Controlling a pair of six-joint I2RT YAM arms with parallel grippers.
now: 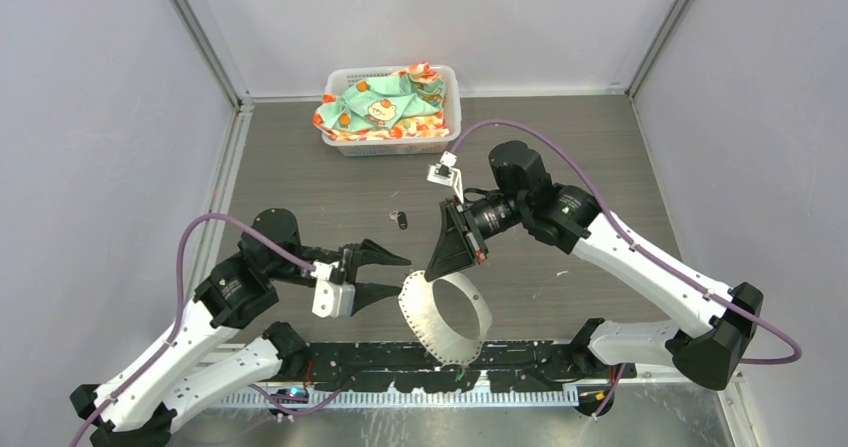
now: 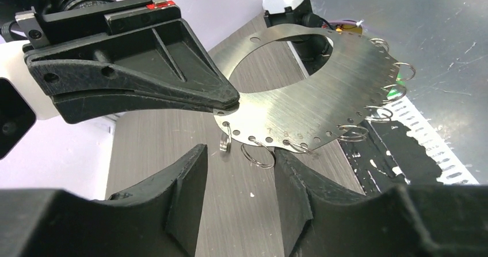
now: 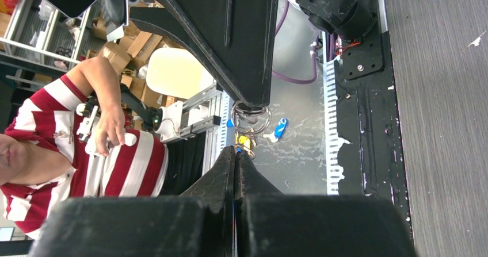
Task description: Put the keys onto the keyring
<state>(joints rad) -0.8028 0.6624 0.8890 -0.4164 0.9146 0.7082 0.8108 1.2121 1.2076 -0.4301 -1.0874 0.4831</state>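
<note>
The left claw (image 1: 403, 275) is released, its fingers apart just beside the large, thin silver-grey metal keyring (image 1: 420, 317) with its toothed rim. At the far wall a white slatted plastic basket (image 1: 392, 148) holds a crumpled green-and-orange patterned cloth (image 1: 385, 107), and a small dark piece (image 1: 402, 221), likely the black-headed key, lies between basket and ring. The right claw (image 1: 430, 272) is clenched on the keyring's upper edge.

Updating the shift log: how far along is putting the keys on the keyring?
Done: the green key is on the keyring. In hand: the right gripper is shut on its rim, holding it beside the open, empty left gripper. Left: the black-headed key lies on the table, to be picked up and threaded.
</note>
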